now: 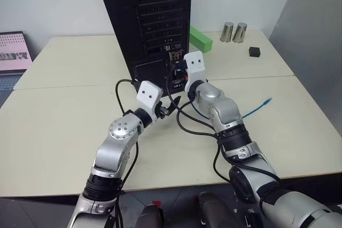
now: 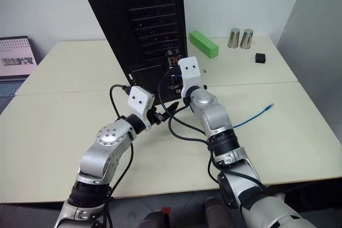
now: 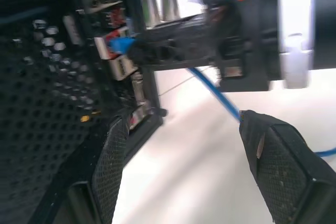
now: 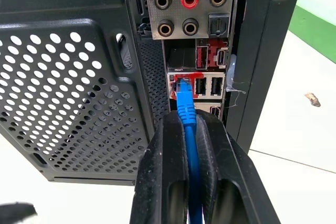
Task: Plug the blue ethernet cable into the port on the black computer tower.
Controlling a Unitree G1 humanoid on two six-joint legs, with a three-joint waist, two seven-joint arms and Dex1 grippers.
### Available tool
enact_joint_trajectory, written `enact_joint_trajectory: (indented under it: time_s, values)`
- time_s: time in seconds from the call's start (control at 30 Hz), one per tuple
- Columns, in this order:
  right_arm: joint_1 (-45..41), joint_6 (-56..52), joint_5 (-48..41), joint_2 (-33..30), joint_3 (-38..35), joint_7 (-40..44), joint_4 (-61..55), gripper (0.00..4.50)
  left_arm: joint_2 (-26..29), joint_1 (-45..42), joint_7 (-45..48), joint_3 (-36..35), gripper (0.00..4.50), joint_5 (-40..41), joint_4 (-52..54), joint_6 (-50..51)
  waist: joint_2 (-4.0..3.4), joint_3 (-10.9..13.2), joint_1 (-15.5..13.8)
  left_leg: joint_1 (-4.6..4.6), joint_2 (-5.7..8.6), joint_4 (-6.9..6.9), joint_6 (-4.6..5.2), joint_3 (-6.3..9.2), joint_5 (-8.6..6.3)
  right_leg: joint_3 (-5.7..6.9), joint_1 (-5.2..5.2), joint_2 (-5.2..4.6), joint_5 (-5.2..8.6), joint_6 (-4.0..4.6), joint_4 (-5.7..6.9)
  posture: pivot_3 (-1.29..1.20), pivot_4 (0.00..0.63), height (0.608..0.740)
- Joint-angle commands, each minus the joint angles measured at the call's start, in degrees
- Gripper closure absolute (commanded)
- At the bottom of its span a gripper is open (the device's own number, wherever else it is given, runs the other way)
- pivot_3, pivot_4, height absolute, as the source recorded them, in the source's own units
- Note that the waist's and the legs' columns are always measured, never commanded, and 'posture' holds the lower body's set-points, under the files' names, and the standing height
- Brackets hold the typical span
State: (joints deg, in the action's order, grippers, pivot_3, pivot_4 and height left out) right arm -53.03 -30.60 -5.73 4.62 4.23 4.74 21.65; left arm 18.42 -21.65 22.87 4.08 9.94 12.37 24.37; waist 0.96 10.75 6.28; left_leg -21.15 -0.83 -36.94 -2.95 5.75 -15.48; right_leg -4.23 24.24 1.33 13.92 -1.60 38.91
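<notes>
Blue cable [image 4: 186, 109] runs between the closed fingers of the right pincer [image 4: 191, 124], its clear plug sitting at the port [image 4: 182, 83] in the connector panel low on the rear of the black tower [image 1: 152, 20]. Left pincer [image 3: 184, 129] hovers just beside it with jaws spread wide and nothing held. Cable's far end lies on the counter [image 1: 64, 116] to the right.

Head cams look down at black computer tower [image 1: 144, 20]; wrist cams close on its rear.
</notes>
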Motion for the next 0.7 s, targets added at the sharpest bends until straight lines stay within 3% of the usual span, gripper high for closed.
enact_joint_trajectory:
  time_s: [0.03, 0.2, 0.43, 0.7]
  values:
    - [-3.4, 5.7, 0.9, -1.1, -1.9, -1.3, -4.5, 3.82, 0.4, -1.1, -0.3, -1.2, 0.95, -0.8, 0.3, -2.1, 0.00, 0.0, -0.1, 0.00, 0.00, 0.00, 0.00, 0.01, 0.00, 0.00, 0.00, 0.00, 0.00, 0.00, 0.00, 0.00, 0.150, 0.740]
    - [-1.5, 5.3, 1.2, -2.0, -1.2, -0.9, -6.6, 2.72, 1.1, -0.7, -0.1, -1.8, 0.95, -1.2, -0.7, -2.9, -0.02, 0.0, -0.8, -0.31, 0.01, 0.09, -0.01, 0.14, -0.01, 0.15, 0.07, -0.05, 0.10, 0.12, -0.31, 0.00, 0.150, 0.740]
    - [1.2, 3.2, 1.5, -2.9, -0.7, -0.5, -10.4, 1.70, 1.9, -1.0, 0.1, -3.0, 0.95, -1.8, -2.5, -4.1, -0.02, 0.0, -1.4, -0.59, 0.19, 0.03, -0.24, 0.15, 0.12, 0.17, 0.26, -0.32, 0.02, 0.00, -0.33, 0.00, 0.150, 0.740]
    - [6.3, -0.6, 1.5, -6.0, 0.8, 2.1, -18.3, 0.02, 2.6, -1.0, 0.3, -3.7, 0.95, -2.4, -3.4, -5.1, -0.02, 0.0, -2.1, -0.80, 0.23, 0.09, -0.25, 0.33, 0.12, 0.36, 0.23, -0.40, 0.01, -0.01, -0.67, 0.00, 0.150, 0.740]
